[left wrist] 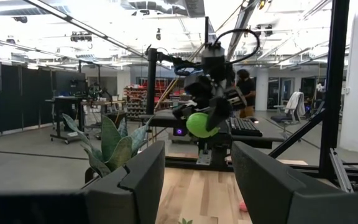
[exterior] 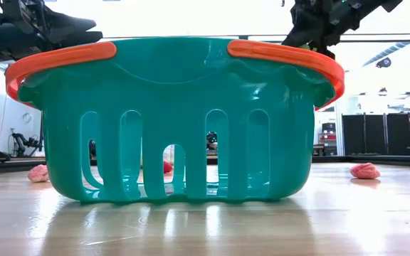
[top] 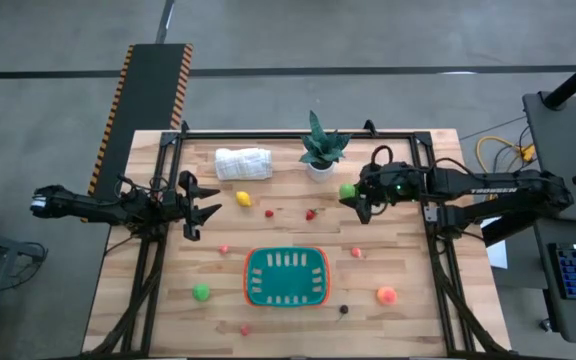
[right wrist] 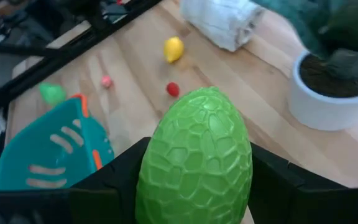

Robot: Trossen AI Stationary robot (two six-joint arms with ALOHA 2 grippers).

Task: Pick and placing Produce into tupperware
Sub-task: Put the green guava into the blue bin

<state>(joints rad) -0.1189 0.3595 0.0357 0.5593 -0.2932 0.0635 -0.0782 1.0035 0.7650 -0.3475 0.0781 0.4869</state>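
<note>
— While the right end effector (top: 351,194) hangs above the table's far right part, what is it pinching?

— A green bumpy fruit (right wrist: 196,157), egg-shaped, clamped between its two dark fingers (right wrist: 120,177). From above it shows as a green ball (top: 347,190) just beside the white plant pot (top: 319,169), and the left wrist view catches it held up in the air (left wrist: 201,124).

— And the tupperware (top: 286,276)?

— It sits on the table (top: 418,320) in the near middle, teal inside, orange-red rim, nothing in it that I can see. The low view looks straight at its slotted wall (exterior: 176,128).

— The other produce?

— Scattered on the wood. A yellow piece (top: 242,198) lies near the rolled white cloth (top: 243,163); small red pieces (top: 311,213) lie between it and the pot. A green piece (top: 201,291) rests left of the tupperware, an orange-pink one (top: 386,294) to its right, and a small dark one (top: 344,309) near its right corner.

— The left arm?

— Its left end effector (top: 208,206) waits over the table's left edge, fingers (left wrist: 145,177) spread apart and holding nothing.
</note>
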